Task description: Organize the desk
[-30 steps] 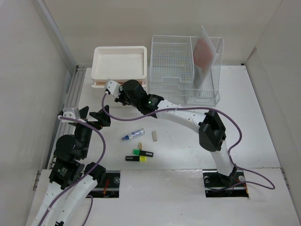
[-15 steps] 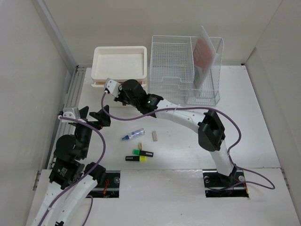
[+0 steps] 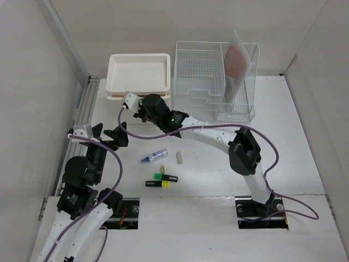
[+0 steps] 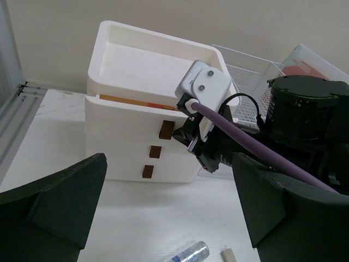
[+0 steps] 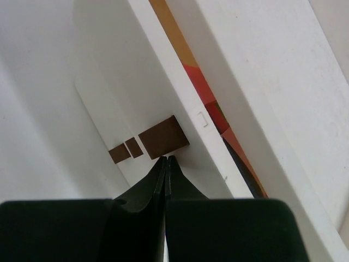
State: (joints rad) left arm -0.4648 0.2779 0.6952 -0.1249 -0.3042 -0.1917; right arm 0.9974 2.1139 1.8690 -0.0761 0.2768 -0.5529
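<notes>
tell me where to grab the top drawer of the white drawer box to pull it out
Grip the small brown tab on the top drawer front, coming straight at the front side. It is the only part jutting from a flat face. The drawer stands slightly ajar.

Desk layout: storage at the back, small items in front.

On the desk, the drawer box stands at the back left. The wire rack is just to its right, with a folder upright in the rack's right part. In front of the box lie a small clear bottle and, near it on the right, a small block. Two markers lie side by side a little nearer. The right gripper is at the box front, just beside the top handle. The left gripper is left of the bottle.
</notes>
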